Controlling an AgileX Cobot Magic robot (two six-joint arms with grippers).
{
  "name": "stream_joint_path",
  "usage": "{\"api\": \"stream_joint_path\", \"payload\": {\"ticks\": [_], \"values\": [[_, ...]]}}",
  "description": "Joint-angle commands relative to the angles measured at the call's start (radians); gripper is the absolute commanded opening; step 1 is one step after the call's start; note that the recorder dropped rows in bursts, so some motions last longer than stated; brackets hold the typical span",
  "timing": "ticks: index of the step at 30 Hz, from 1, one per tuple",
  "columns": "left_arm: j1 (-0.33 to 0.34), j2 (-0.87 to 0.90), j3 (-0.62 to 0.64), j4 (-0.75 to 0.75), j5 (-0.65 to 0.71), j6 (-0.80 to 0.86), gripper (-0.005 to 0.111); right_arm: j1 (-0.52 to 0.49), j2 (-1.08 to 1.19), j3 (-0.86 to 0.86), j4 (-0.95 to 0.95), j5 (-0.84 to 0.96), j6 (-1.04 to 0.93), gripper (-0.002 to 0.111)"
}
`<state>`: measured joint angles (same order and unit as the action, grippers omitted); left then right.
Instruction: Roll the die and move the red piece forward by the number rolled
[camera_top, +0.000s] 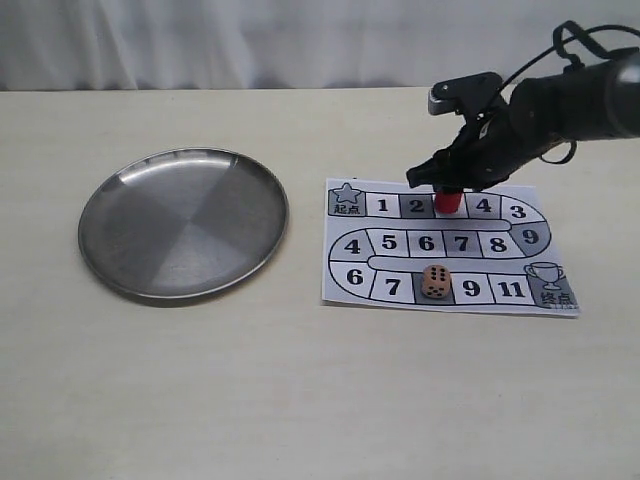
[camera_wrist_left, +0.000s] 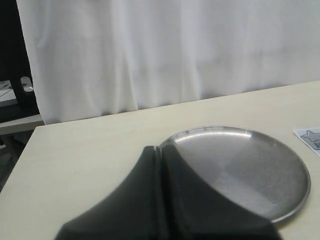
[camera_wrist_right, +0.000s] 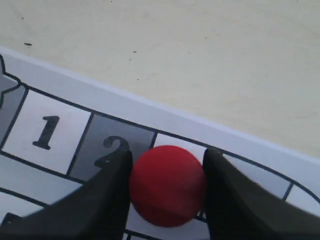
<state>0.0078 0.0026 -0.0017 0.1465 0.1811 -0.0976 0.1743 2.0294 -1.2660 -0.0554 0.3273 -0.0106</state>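
The red piece (camera_top: 449, 201) is being carried over the paper game board (camera_top: 340, 290), above the square between 2 and 4. The right gripper (camera_wrist_right: 167, 187) is over it, its two black fingers (camera_wrist_right: 107, 200) pressed against opposite sides of the round body, holding it. The piece looks like a small solid cylinder, smooth and matte, probably light and stiff. Its curved wall gives little flat contact, so a grip centred across the widest line should keep it from twisting or tipping.

The die (camera_top: 434, 282) — a pale wooden cube with black pips — rests on the board's bottom row between 7 and 9. The board is thin printed paper and may slide on the smooth table (camera_top: 300, 400). A shiny round metal plate (camera_top: 115, 272) lies well apart from the board; the left gripper (camera_wrist_left: 161, 165) is beside it, fingers closed together on nothing.
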Motion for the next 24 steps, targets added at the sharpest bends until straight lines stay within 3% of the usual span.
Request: {"api": "stream_joint_path", "payload": {"ticks": [1,10,18,24], "values": [[-0.008,-0.003,0.002,-0.002,-0.008,-0.001,0.0,-0.033,-0.126,-0.001,-0.012,0.004,0.001,0.004],[-0.008,-0.003,0.002,-0.002,-0.008,-0.001,0.0,-0.131,-0.258,0.027,-0.012,0.013,0.003,0.004],[-0.008,-0.003,0.002,-0.002,-0.008,-0.001,0.0,-0.131,-0.113,0.144,-0.012,-0.145,0.003,0.004],[-0.008,-0.003,0.002,-0.002,-0.008,-0.001,0.0,-0.128,-0.015,0.144,-0.012,-0.149,0.003,0.004]]}}
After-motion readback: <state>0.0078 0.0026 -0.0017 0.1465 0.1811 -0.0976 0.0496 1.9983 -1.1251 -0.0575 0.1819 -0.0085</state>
